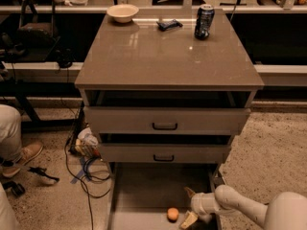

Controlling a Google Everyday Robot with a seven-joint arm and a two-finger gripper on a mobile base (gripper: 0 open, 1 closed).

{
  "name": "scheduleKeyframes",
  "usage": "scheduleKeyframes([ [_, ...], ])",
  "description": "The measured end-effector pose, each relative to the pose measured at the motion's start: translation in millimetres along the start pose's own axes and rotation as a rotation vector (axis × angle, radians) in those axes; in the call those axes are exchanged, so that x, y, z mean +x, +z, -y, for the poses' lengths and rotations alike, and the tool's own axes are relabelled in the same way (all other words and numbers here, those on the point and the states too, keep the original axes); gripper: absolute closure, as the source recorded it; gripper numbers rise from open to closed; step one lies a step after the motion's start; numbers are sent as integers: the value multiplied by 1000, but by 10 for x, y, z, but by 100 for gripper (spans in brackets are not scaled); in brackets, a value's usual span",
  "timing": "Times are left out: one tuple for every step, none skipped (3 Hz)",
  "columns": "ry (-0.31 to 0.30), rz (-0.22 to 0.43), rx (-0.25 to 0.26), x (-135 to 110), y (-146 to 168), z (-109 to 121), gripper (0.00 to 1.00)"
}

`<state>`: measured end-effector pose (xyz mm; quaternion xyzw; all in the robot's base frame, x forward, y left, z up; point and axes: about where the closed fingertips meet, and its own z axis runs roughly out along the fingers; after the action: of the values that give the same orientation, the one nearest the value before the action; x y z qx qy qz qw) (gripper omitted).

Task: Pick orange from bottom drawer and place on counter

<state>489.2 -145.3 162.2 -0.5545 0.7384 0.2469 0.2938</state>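
The orange is small and round and lies on the floor of the open bottom drawer, near its front right. My gripper reaches in from the lower right on a white arm and sits just right of the orange, inside the drawer. One finger points back, the other lies beside the fruit; the fingers are spread and hold nothing. The counter is the wide glossy grey-brown top above the drawers.
On the counter's far edge stand a bowl, a dark small object and a soda can. Two grey drawer fronts with black handles sit above the drawer. Cables and a person's shoe lie on the floor at left.
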Motion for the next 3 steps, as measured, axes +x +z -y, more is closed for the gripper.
scheduleKeyframes([
  [-56,-15,-14,38,252,-35,0],
  [-126,-22,-19,-7,466,-106,1],
  [-153,-23,-29,-30,582,-150,21],
])
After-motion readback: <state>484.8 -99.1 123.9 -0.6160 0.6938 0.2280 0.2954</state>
